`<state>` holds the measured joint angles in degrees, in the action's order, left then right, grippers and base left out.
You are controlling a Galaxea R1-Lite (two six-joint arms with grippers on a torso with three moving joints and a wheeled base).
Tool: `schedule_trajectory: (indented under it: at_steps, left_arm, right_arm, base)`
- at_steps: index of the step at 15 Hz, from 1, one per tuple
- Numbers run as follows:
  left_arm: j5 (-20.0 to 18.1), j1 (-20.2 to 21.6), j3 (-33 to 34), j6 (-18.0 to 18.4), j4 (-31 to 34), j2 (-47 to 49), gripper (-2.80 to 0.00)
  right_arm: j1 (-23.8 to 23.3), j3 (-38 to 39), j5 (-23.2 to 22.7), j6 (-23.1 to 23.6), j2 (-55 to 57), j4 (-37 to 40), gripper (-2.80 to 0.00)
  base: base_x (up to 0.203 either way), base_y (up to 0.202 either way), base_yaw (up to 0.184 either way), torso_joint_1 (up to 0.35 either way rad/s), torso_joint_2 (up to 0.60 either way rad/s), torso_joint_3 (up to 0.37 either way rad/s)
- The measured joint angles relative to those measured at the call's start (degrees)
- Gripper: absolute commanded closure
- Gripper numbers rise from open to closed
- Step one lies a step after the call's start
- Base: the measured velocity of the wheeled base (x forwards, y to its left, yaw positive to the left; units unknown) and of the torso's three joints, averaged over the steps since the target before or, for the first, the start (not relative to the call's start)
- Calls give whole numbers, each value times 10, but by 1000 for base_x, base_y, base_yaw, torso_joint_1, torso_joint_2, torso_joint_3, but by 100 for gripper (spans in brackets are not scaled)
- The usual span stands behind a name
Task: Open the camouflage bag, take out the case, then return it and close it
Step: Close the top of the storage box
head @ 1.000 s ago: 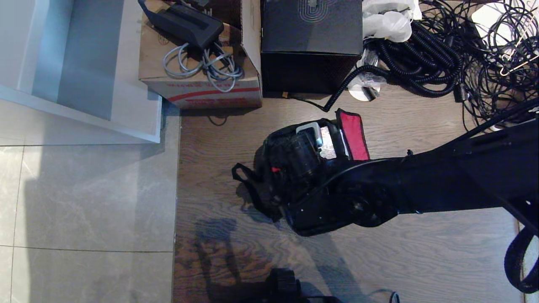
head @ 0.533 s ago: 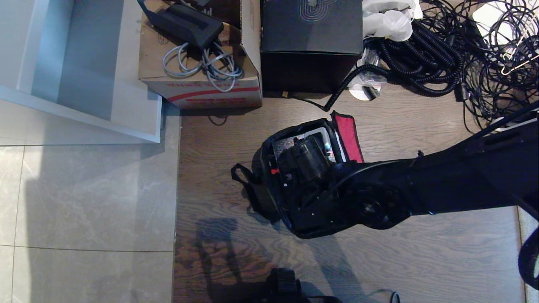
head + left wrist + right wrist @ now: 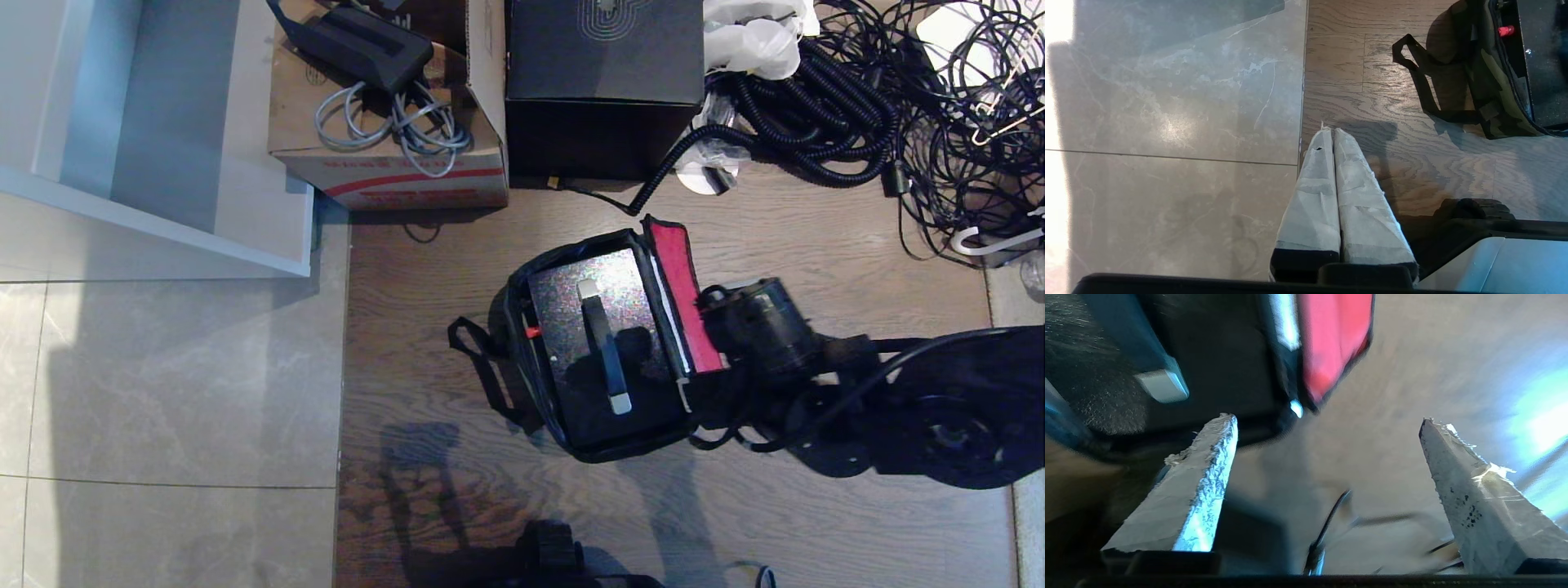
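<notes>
I see the soft camouflage fabric bag (image 3: 522, 367) lying open on the wooden floor (image 3: 816, 506), red lid lining up. The black speckled hard case (image 3: 604, 343) sits inside it. My right pincer (image 3: 1327, 428) hangs just beside the lid, fingers spread, empty.

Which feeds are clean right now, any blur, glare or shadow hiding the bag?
Head view: sharp; an arm shadow falls across the case inside the camouflage bag. Right wrist view: motion-blurred; the right tool stands open, with pale glare on one side. Left wrist view: sharp, with washed-out glare along one edge; the left tool is shut.
</notes>
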<state>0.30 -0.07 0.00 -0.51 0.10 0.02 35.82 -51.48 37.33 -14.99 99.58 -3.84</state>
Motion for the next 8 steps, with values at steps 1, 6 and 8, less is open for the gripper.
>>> schedule_trajectory:
  at_steps: [1,6,8]
  left_arm:
    - [0,-1,0,0,0,0,0]
    - [-1,0,0,0,0,0,0]
    - [0,0,0,0,0,0,0]
  right_arm:
    - [-40,28,-64,-5,-25,-5,-280]
    - [-219,203,-363,-8,-94,-125,-280]
    - [-257,241,-446,-7,-86,-211,-280]
  base:
    - [0,0,0,0,0,0]
    - [0,0,0,0,0,0]
    - [0,0,0,0,0,0]
